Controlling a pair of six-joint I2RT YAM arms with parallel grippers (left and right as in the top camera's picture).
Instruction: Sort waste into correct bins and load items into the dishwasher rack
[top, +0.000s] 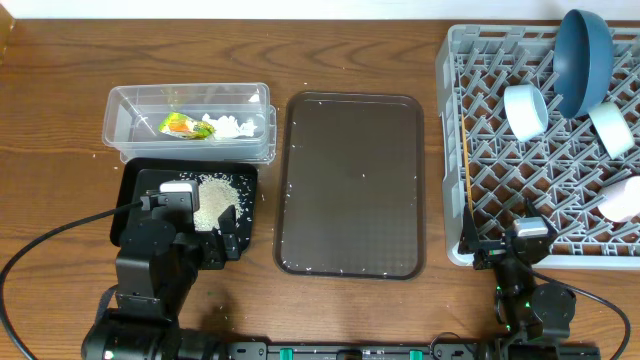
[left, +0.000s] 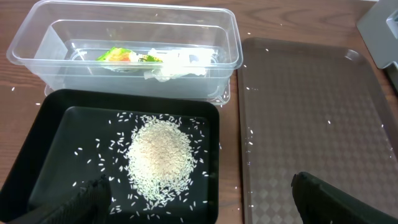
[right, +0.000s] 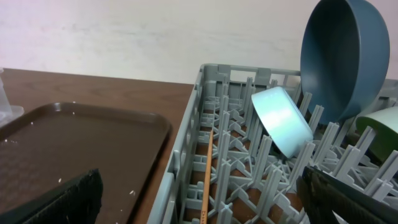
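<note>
The clear tub (top: 190, 120) holds the yellow-orange wrapper (left: 118, 55) and the crumpled tissue (left: 174, 65). The black tray (left: 37, 155) in front of it holds a heap of rice (left: 160, 155). My left gripper (left: 205, 208) is open and empty, high over the black tray. The grey rack (top: 455, 150) holds the dark-blue plate (top: 583, 60), white bowl (top: 524, 108), mint bowl (top: 611, 128), cup (top: 622, 198) and wooden stick (right: 208, 174). My right gripper (right: 208, 205) is open and empty at the rack's near left corner.
The brown serving tray (top: 350, 185) lies between the bins and the rack, with a few stray rice grains on it. More grains lie scattered on the wooden table round the black tray. Both arm bases stand at the table's front edge.
</note>
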